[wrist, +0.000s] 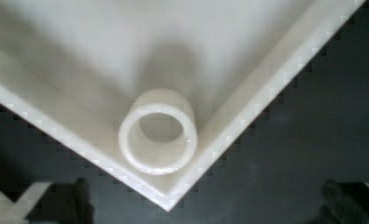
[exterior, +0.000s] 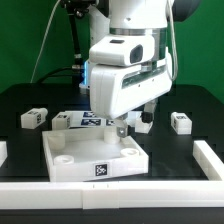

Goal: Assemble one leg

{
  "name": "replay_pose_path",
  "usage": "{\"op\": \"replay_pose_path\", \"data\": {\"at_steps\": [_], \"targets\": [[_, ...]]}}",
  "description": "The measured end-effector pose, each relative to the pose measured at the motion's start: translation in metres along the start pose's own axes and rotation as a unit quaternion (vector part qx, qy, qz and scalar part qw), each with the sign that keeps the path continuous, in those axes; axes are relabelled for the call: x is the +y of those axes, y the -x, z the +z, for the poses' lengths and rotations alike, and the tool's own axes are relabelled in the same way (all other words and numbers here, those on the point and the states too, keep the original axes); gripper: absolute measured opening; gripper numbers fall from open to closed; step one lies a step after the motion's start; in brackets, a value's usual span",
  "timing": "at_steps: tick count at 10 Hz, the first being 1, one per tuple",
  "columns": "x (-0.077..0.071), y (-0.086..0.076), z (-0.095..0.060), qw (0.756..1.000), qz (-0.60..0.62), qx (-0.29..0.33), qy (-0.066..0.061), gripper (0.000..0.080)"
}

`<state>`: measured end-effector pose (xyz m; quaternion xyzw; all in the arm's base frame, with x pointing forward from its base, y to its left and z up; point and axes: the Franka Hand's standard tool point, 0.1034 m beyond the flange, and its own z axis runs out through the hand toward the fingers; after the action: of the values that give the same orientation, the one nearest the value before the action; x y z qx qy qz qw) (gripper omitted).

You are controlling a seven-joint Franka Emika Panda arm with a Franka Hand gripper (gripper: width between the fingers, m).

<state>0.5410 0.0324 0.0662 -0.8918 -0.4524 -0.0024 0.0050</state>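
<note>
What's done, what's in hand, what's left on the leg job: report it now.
Done: nothing visible; the corner socket of the panel is empty, and nothing stands in the panel. In hand: the hand hovers over that panel corner, fingers apart, holding nothing. Left: grasp a leg, such as the one at the exterior view's left, and seat it in a socket.

The arm hides much of the marker board behind it.
</note>
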Motion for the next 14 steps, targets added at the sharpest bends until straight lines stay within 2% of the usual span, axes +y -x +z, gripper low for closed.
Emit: {"op": "replay_pose_path", "data": {"at_steps": [7, 8, 9, 10, 12, 13, 14], "targets": [[0.000, 0.000, 0.000, 1.000, 0.000, 0.000, 0.000, 0.0650], [0.000, 0.002, 0.001, 1.000, -0.022, 0.004, 0.004, 0.0650], [-0.006, 0.015, 0.007, 0.998, -0.067, 0.010, 0.011, 0.0650], [-0.015, 0.037, 0.014, 0.993, -0.118, 0.008, 0.009, 0.0650], [-0.012, 0.066, 0.022, 0.974, -0.227, -0.004, -0.014, 0.0650], [-0.011, 0.075, 0.023, 0.967, -0.255, -0.010, -0.028, 0.0650], [-0.011, 0.073, 0.023, 0.970, -0.240, -0.009, -0.025, 0.0650]]}}
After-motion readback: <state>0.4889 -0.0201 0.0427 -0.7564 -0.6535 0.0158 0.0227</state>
